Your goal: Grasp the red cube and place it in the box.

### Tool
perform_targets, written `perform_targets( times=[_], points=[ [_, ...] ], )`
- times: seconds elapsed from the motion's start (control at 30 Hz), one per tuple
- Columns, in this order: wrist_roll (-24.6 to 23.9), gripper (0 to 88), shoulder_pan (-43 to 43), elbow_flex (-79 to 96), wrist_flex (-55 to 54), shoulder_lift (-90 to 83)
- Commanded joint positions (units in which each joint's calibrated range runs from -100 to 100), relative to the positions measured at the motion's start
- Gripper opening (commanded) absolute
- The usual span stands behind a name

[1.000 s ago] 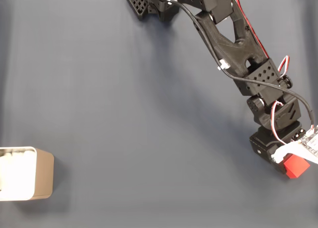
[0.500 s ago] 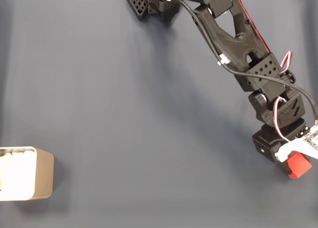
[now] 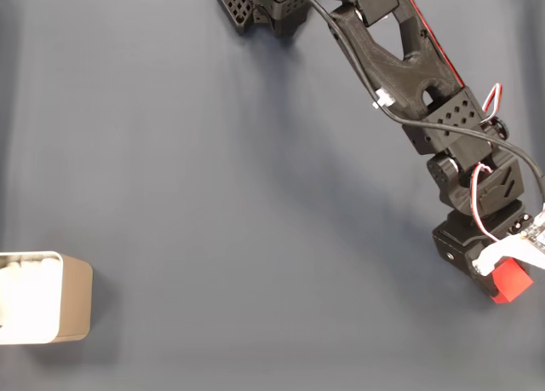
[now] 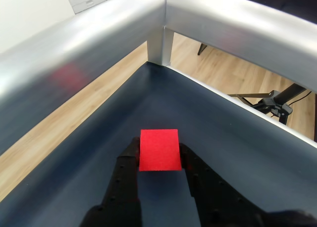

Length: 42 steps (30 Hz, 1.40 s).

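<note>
The red cube [image 3: 513, 281] is at the far right of the dark mat in the fixed view, at the tip of the black arm. My gripper [image 3: 504, 275] reaches down onto it, a white part of it lying over the cube's top left corner. In the wrist view the red cube [image 4: 158, 150] sits between the two black fingers [image 4: 128, 163], which press against its left and right faces; the gripper [image 4: 158, 147] is shut on it. The box [image 3: 75, 298], tan outside and white inside, stands at the far left edge, cut off by the frame and far from the gripper.
The arm's base [image 3: 255, 3] is at the top middle of the fixed view, and the arm stretches diagonally down to the right. In the wrist view, aluminium frame rails [image 4: 163, 9] meet at the table corner just beyond the cube. The dark mat [image 3: 238, 221] lies open between cube and box.
The arm has leaned a little further right and up. The cube has shifted only slightly at the gripper tip. The box has not moved.
</note>
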Motion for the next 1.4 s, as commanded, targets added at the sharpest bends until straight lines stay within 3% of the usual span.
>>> perform_targets(
  times=[0.0,1.37],
  points=[
    [0.63,5.8,0.81,-0.28,1.21,-6.28],
    [1.95,2.8,8.13,9.30,7.44,-26.21]
  ],
)
